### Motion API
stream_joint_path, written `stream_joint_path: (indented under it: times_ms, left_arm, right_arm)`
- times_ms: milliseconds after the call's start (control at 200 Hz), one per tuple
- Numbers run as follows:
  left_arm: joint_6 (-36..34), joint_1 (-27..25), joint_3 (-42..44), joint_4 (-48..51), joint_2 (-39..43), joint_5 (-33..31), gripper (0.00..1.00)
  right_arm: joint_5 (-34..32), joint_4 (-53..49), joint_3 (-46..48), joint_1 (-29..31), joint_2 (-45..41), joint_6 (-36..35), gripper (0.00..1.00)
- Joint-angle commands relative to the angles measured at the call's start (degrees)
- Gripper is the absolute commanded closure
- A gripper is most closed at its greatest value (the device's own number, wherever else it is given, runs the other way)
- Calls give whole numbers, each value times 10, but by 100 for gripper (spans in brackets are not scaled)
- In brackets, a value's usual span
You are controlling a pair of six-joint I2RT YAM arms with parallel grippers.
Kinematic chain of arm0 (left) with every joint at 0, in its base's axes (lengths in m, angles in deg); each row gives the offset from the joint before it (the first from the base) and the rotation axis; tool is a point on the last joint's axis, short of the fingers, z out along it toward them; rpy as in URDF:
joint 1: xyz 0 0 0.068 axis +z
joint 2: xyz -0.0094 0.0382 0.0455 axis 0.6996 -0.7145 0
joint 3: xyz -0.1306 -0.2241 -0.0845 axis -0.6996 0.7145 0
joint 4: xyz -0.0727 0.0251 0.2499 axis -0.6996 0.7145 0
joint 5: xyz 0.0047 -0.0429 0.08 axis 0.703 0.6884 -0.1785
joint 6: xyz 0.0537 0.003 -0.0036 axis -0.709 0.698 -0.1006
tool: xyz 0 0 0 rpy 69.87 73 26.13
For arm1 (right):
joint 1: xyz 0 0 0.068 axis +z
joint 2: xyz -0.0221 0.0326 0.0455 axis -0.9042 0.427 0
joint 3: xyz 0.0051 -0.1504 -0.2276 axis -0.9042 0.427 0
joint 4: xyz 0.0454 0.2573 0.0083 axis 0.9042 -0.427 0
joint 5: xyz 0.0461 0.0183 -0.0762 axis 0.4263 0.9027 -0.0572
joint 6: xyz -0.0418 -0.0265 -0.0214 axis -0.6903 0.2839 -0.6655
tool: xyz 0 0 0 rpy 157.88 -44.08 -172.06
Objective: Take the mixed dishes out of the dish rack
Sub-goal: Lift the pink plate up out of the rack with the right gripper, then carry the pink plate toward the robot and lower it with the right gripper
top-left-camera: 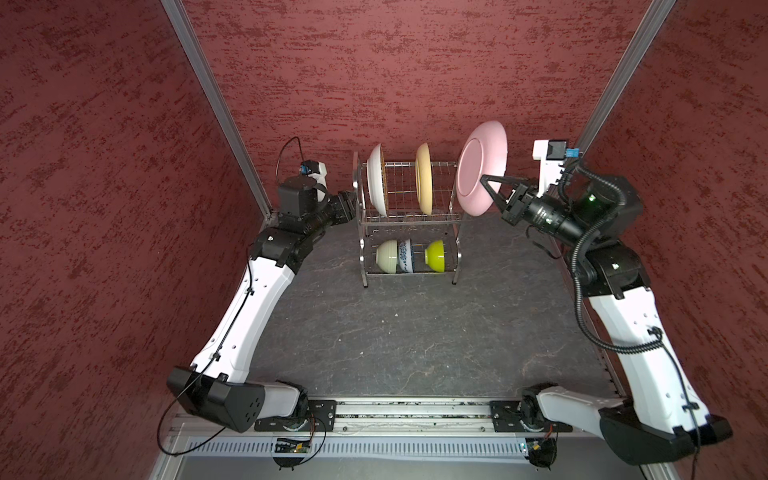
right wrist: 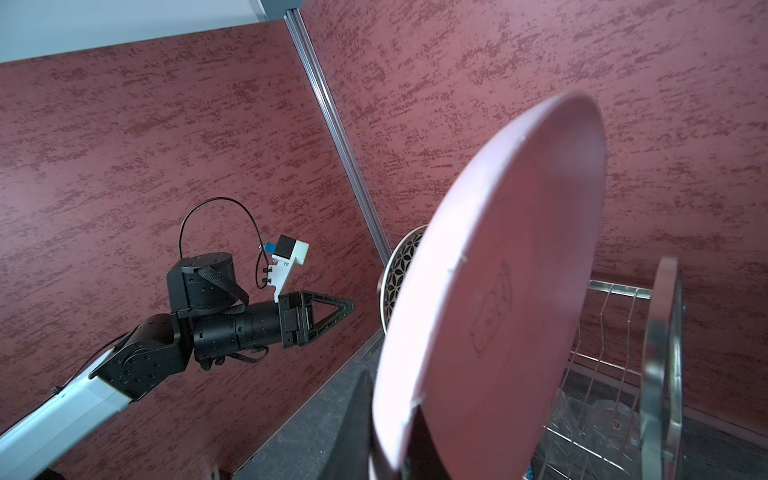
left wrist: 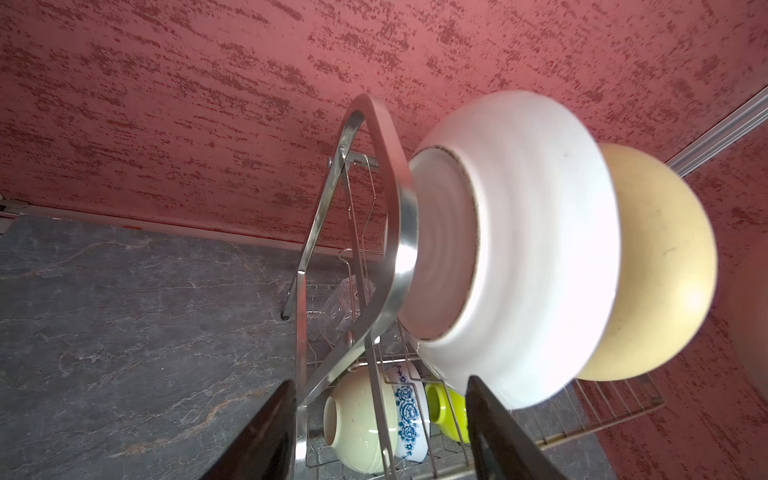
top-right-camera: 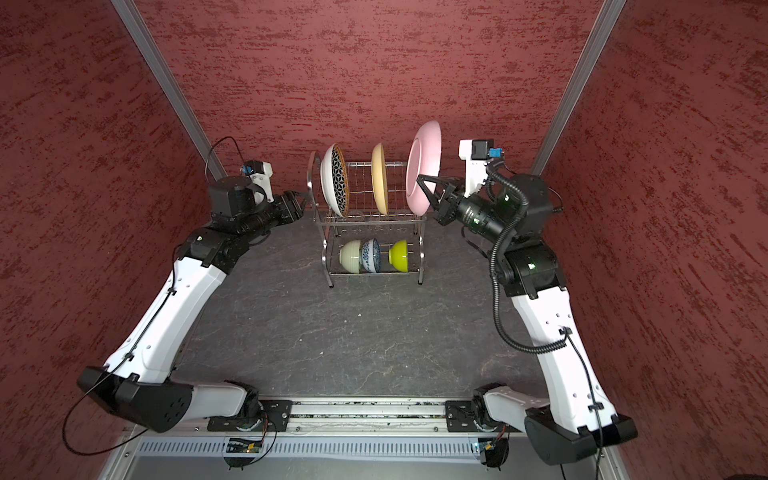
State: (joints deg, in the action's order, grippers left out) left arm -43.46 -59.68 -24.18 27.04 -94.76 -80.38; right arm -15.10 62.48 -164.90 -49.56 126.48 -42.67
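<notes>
Gripping the pink plate [top-left-camera: 482, 166] by its lower rim, the right gripper [top-left-camera: 492, 192] stands clenched on it and holds it on edge in the air, just beside the right end of the dish rack [top-left-camera: 409, 217] and above the dark table [top-left-camera: 395, 332]. Of three plates, two stand in the upper tier: a pale yellow plate [top-left-camera: 424, 178] and a geometric plate [top-right-camera: 338, 180] at the left end. Three bowls lie on their sides in the lower tier: cream-green [top-left-camera: 386, 255], blue-floral [top-left-camera: 405, 255] and lime [top-left-camera: 435, 254]. The left gripper [top-left-camera: 351, 201] sits at the rack's left side frame, fingers [left wrist: 257, 432] spread and grasping nothing. Clear glass tumblers [left wrist: 345, 307] show blurred behind the wires; their number cannot be counted.
</notes>
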Motion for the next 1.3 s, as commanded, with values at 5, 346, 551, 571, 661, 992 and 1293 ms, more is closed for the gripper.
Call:
stream_joint_path:
  times_ms: [5, 346, 551, 571, 661, 992, 1293]
  left_arm:
    - [10, -3, 12, 15, 37, -6, 33]
    - [37, -37, 103, 18, 140, -6, 33]
    - [50, -64, 150, 28, 182, -12, 32]
    - [50, -67, 154, 29, 186, -13, 32]
    - [54, -76, 172, 32, 201, -21, 31]
    - [64, -105, 239, 55, 227, -19, 28]
    - [70, -122, 312, 36, 315, -53, 27]
  right_arm:
    - [26, -19, 17, 0, -36, 14, 100]
    - [9, -150, 80, 3, -146, 15, 100]
    - [2, -215, 118, 4, -170, 16, 100]
    - [0, -219, 123, 4, -173, 16, 100]
    - [-10, -224, 151, 4, -188, 20, 100]
    - [0, -228, 244, 8, -214, 45, 100]
    - [-45, -184, 362, 67, -240, 85, 100]
